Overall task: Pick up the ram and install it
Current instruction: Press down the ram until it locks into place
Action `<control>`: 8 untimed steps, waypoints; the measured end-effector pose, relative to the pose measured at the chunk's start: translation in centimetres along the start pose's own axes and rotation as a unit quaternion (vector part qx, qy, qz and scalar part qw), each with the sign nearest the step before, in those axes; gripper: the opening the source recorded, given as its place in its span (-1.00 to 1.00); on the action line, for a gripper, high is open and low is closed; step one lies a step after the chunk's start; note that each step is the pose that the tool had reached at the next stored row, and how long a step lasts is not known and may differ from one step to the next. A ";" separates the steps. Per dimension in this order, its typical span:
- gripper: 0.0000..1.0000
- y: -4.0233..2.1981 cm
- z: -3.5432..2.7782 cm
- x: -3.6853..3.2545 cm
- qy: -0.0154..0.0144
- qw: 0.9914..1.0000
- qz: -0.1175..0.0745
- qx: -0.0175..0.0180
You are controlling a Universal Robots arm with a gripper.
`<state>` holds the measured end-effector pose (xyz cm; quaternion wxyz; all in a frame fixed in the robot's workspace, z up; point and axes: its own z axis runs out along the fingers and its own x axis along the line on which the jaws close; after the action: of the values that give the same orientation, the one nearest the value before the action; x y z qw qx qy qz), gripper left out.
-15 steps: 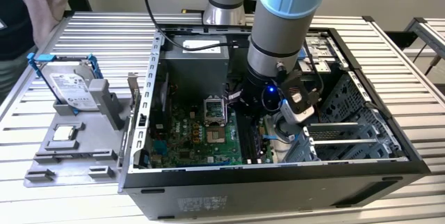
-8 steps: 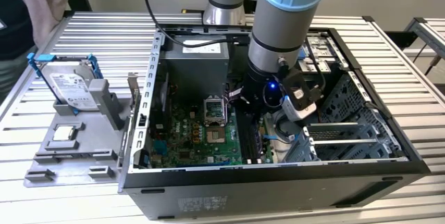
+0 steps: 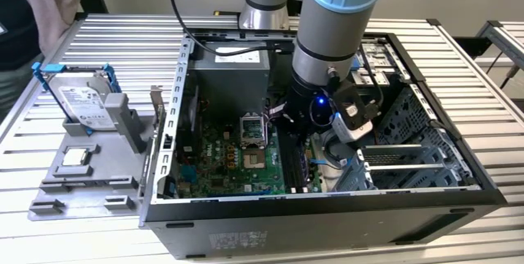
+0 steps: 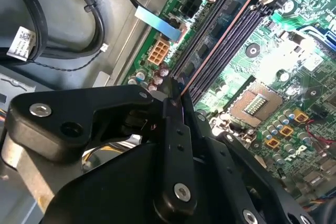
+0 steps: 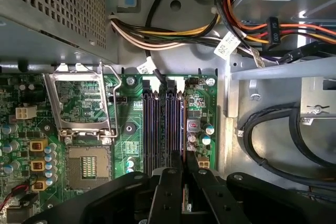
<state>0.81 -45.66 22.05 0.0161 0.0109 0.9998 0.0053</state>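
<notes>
I have the hand (image 4: 176, 103) pinching the ram (image 4: 220, 40) edge-on, its fingers pressed against the stick's two faces so it stays upright and lined up with the slots. In the second wrist view the ram runs as a thin reddish line from frame centre toward the upper right, lying along the memory slots (image 4: 210, 51); I judge it is entering or sitting in one, though I cannot tell how deep. Beyond it, the empty CPU socket (image 5: 86, 169) sits at lower left of the first wrist view. In the exterior view, the computer case (image 3: 327, 221) lies open on the table (image 3: 123, 31), with a hard drive (image 3: 82, 101) standing at the frame's left.
</notes>
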 end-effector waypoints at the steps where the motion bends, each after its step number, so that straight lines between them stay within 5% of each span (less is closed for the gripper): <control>1: -1.00 0.00 0.02 0.01 0.000 1.000 0.000 0.000; 8: -1.00 0.00 0.17 0.04 0.000 1.000 0.004 0.000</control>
<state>0.77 -45.66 21.87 0.0163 0.0152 0.9997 0.0053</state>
